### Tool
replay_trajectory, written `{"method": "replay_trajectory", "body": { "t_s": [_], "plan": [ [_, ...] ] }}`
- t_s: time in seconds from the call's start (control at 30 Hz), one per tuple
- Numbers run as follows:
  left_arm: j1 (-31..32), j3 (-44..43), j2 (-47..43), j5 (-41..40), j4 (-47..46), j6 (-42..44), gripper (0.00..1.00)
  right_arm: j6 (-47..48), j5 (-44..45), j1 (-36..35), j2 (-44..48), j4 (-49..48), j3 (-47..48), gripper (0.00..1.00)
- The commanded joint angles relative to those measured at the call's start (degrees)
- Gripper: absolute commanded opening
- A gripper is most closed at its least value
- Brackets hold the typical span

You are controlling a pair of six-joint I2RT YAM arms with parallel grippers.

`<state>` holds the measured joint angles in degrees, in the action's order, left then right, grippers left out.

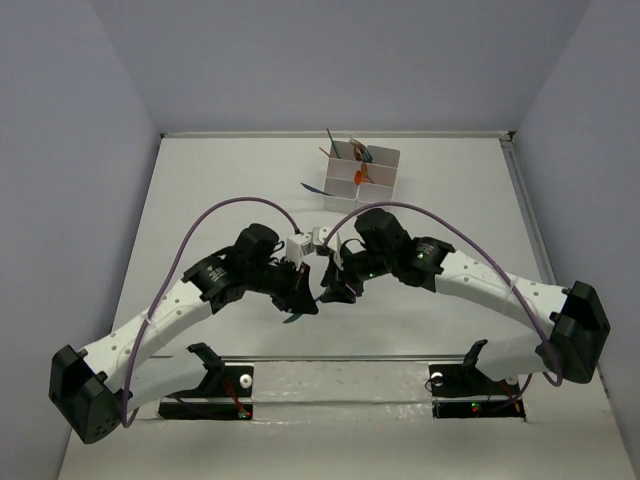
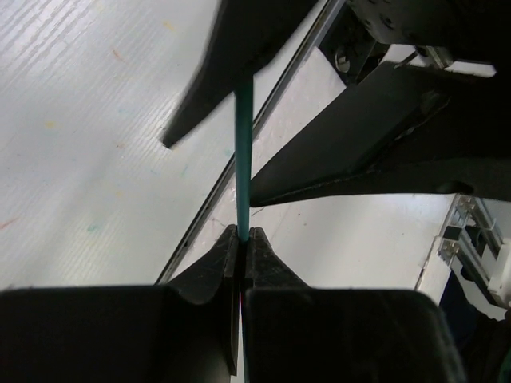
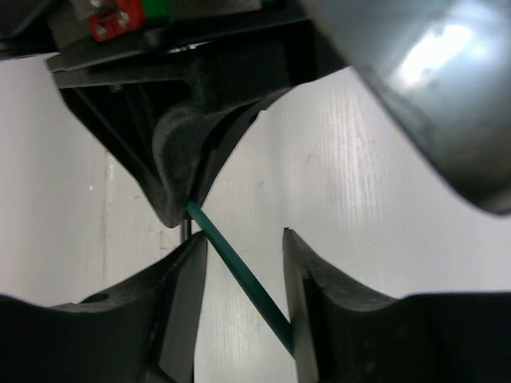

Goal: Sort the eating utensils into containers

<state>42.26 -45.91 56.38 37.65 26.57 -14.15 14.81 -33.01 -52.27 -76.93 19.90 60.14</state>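
**A:** Why was everything bunched up in the middle of the table (image 1: 200, 220)?

**B:** Looked like a hand-off to us. Our left gripper (image 2: 242, 236) was pressed tight on a teal utensil (image 2: 243, 152), pinching one end so the shaft poked out free. Our right gripper (image 3: 242, 239) had its jaws spread either side of that same shaft, not clamped yet.

**A:** And the containers?

**B:** We saw the containers (image 1: 345, 188) well apart, at 12 o'clock from the grippers, with an orange utensil (image 1: 362, 177) already inside. We guessed the pass was so the right arm could do the drop.
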Motion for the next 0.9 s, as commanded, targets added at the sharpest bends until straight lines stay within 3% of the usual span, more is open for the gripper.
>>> {"method": "replay_trajectory", "body": {
  "t_s": [0.0, 0.1, 0.13, 0.17, 0.33, 0.43, 0.63, 0.7, 0.8, 0.87],
  "plan": [
    [-0.3, -3.6, -1.9, 3.4, -0.6, 1.5, 0.06, -0.6, 0.5, -0.4, 0.7, -0.9, -0.4, 0.43],
    [-0.3, -3.7, -1.9, 4.0, -1.3, 1.2, 0.06, -0.7, 0.3, -0.4, 0.1, -0.3, -0.1, 0.41],
    [-0.3, -3.7, -1.8, 4.4, -2.0, 1.1, 0.06, -0.7, 0.3, -0.4, -0.2, -0.1, 0.1, 0.38],
    [-0.3, -3.8, -1.9, 4.5, -2.1, 0.9, 0.06, -0.7, 0.2, -0.4, -0.4, 0.1, 0.2, 0.28],
    [-0.3, -4.7, -2.7, 4.0, -2.7, -0.1, 0.06, -0.5, 0.3, -1.0, -1.4, 0.8, 0.8, 0.22],
    [-0.3, -5.2, -3.2, 3.8, -3.4, -0.9, 0.06, -0.6, 0.5, -1.0, -1.4, 0.7, 0.6, 0.08],
    [-0.9, -6.2, -4.4, 3.4, -4.3, -2.2, 0.06, -1.0, 0.5, -1.0, -0.8, 0.1, 0.2, 0.07],
    [-0.9, -6.4, -4.7, 2.6, -4.6, -2.5, 0.13, -1.5, 1.4, -1.0, -0.2, -1.3, -0.2, 0.07],
    [-1.4, -6.5, -5.7, 0.2, -4.4, -2.9, 0.49, -3.6, 3.7, -1.0, 1.9, -4.9, -1.5, 0.07],
    [-1.4, -6.6, -6.8, -1.5, -4.4, -3.2, 0.62, -5.6, 5.3, -1.0, 3.4, -7.5, -2.7, 0.07]
  ]
}}
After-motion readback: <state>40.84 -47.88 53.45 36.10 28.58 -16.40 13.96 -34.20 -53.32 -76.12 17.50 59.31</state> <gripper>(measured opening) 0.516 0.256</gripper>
